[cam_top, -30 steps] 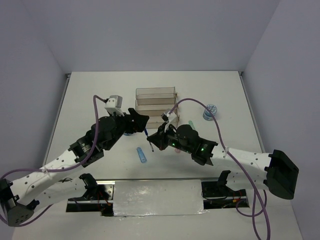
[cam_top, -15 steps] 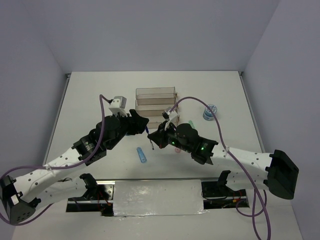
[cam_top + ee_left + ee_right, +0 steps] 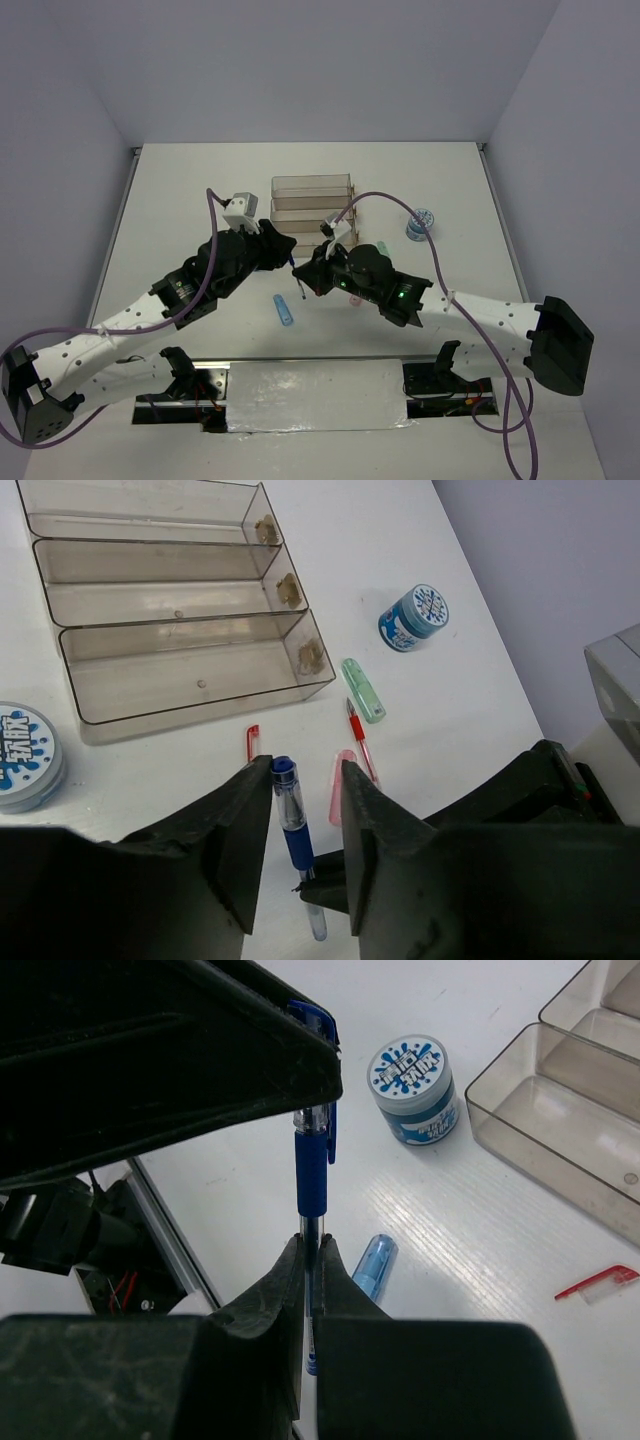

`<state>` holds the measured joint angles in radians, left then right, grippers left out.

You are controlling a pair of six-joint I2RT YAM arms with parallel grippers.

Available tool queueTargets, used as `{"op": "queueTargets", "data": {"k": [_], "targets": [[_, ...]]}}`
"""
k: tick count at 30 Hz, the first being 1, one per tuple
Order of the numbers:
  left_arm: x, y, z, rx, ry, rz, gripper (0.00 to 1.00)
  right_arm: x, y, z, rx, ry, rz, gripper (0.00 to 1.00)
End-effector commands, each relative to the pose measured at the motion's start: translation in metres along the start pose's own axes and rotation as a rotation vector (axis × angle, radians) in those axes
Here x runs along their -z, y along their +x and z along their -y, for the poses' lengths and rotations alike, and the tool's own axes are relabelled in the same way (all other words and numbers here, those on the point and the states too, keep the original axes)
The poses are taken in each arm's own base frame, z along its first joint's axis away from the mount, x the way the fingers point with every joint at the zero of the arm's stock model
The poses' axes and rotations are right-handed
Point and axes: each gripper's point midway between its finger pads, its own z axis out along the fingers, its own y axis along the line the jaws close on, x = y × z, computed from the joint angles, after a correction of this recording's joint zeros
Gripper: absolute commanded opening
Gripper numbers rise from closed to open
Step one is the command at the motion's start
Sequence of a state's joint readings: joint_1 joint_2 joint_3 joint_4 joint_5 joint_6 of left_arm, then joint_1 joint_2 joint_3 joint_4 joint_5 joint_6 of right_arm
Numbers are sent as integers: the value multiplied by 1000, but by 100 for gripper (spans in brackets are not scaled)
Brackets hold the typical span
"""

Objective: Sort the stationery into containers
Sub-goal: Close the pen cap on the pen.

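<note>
While the right gripper (image 3: 311,1260) pinches the pen (image 3: 310,1160) by its lower end, just in front of the rack (image 3: 190,715), the left gripper (image 3: 303,800) straddles it half-open; light, stiff, likely slick, best taken at its grip sleeve.

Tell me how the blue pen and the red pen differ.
The blue pen is pinched off the table by the right gripper; the red pen lies flat on it. The blue pen sits between the left gripper's open fingers; no gripper touches the red pen. The blue pen looks thicker than the red pen. Both are outside the trays.
</note>
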<state>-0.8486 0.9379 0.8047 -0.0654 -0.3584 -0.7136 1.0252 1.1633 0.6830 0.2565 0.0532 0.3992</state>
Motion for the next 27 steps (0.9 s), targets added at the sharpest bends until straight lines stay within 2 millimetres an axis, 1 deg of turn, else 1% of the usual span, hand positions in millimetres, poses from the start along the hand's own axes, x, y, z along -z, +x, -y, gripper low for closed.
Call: {"op": "queueTargets", "data": {"k": [1, 3, 6, 8, 9, 14, 18, 19, 20, 22, 27], "targets": [[1, -12, 11, 17, 44, 43, 44, -2, -18, -15, 8, -38, 38, 0], [-1, -9, 11, 16, 46, 32, 33, -1, -20, -16, 8, -37, 43, 0], [-3, -6, 11, 18, 49, 18, 20, -1, -24, -15, 12, -31, 49, 0], [-4, -4, 12, 21, 55, 11, 14, -1, -26, -16, 16, -29, 52, 0], [-4, -3, 12, 21, 53, 8, 7, -1, -26, -15, 18, -24, 53, 0], [-5, 5, 9, 20, 52, -13, 0, 0, -31, -14, 23, -14, 67, 0], [-6, 15, 7, 20, 57, -41, 0, 4, -39, -14, 20, -7, 96, 0], [-6, 17, 8, 25, 61, -48, 0, 6, -45, -14, 20, -4, 113, 0], [-6, 14, 12, 40, 80, -33, 0, 6, -50, -15, 20, -4, 127, 0], [-7, 19, 12, 58, 88, -40, 0, 8, -58, -17, 24, -5, 150, 0], [-7, 29, 6, 117, 83, -43, 0, 11, -83, -22, 2, -26, 234, 0]]}}
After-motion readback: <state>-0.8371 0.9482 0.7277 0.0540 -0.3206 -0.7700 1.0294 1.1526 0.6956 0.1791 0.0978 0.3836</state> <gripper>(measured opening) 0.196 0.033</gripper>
